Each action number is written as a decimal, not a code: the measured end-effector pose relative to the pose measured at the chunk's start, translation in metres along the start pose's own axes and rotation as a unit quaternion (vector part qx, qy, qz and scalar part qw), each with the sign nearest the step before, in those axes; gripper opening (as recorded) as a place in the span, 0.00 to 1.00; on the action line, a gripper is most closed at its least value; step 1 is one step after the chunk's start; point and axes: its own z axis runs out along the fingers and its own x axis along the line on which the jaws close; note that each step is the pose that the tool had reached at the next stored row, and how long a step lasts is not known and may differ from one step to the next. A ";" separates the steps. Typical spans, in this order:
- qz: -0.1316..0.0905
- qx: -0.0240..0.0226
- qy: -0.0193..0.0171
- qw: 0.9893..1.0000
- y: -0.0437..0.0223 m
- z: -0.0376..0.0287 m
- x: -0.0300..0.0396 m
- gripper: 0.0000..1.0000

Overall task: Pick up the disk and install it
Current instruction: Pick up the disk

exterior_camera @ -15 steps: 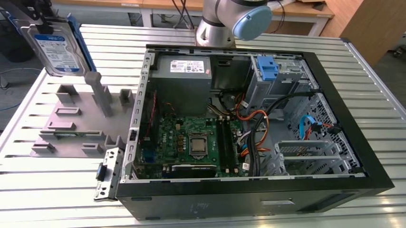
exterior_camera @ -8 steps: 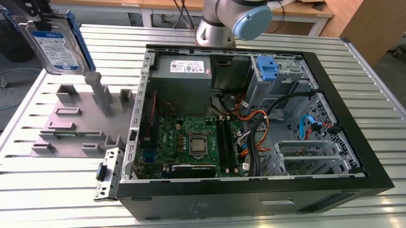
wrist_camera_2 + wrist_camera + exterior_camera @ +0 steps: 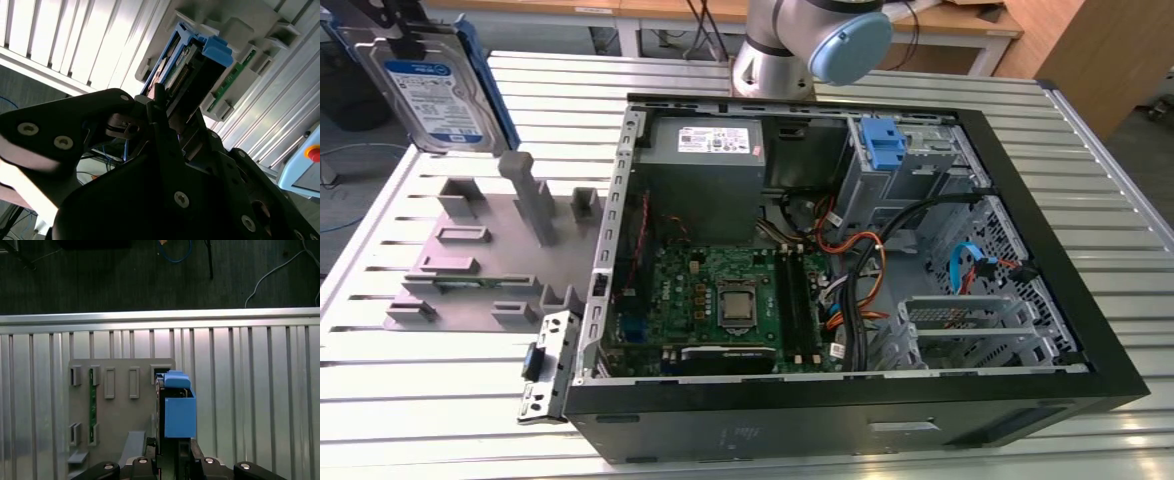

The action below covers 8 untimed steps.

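Disk [image 3: 434,85]: upright in the air at the exterior view's upper left, label face toward that camera, blue carrier round its rim; clear of the holder and well apart from the case.
Gripper [image 3: 172,117]: closed on the disk, with the disk jutting out beyond the tips in both wrist views.
Fingers [image 3: 159,107]: clenched, one on each flat face; probably so placed to leave the carrier's edges free for sliding into a bay.
Holder [image 3: 480,270]: grey slotted plate on the table [image 3: 440,400], just beside the case on the exterior view's left; directly beyond the disk in the first wrist view.
Slots: made to stand parts on edge, most likely to keep both faces reachable for a pinch; one thin green board [image 3: 92,400] standing in a slot.
Case [image 3: 1067,330]: lying on its side, panel off, insides open from above; a sensible pose for top-down work.
Bay: metal cage in the case's far corner, marked by an upright blue latch [image 3: 883,140]; no drive seen in it.
Arm [image 3: 814,40]: base behind the case, at the table's far edge.
Progress: pick-up apparently done; install not yet done.
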 end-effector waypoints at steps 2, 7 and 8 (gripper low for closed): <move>0.000 0.000 0.000 1.000 0.0000 -0.0011 0.0000 0.35; 0.000 0.000 0.000 1.000 0.0000 -0.0036 -0.0001 0.35; 0.000 0.000 0.000 1.000 0.0000 -0.0040 -0.0001 0.35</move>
